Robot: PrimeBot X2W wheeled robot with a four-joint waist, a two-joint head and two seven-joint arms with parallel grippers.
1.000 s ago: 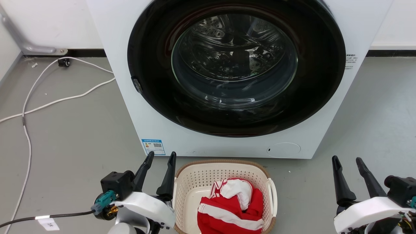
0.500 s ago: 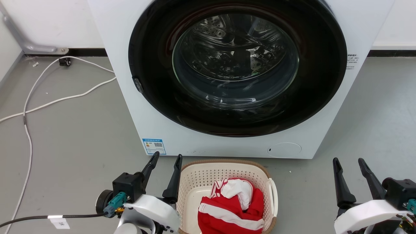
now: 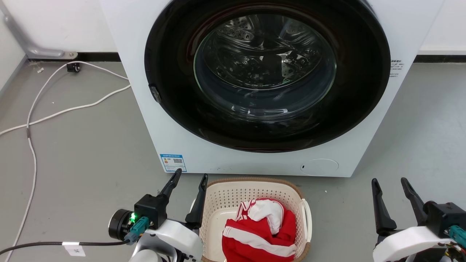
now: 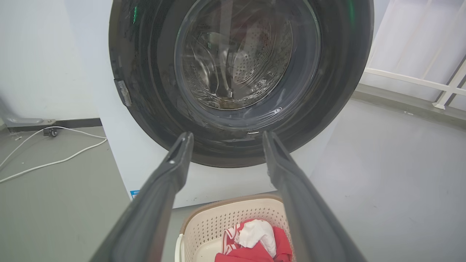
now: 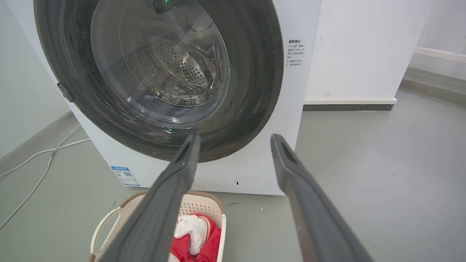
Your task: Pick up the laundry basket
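The laundry basket [image 3: 222, 198] is cream perforated plastic with a brown woven-look rim and white side handles. It stands on the grey floor just in front of the washing machine and holds a red and white garment [image 3: 260, 233]. My left gripper [image 3: 190, 177] is open, its right finger close beside the basket's left rim. My right gripper [image 3: 389, 180] is open well to the right of the basket, nothing between its fingers. The left wrist view has the basket [image 4: 214, 222] low between my fingers, and the right wrist view has the basket [image 5: 202, 206] at lower left.
The white washing machine [image 3: 174, 138] with its shut round dark glass door [image 3: 265, 72] stands right behind the basket. White cables [image 3: 54, 112] trail over the floor at left. A white wall runs behind, and open grey floor lies to the right.
My left gripper has shifted right, closer to the basket's left rim. The right gripper has hardly moved. The basket stays in place.
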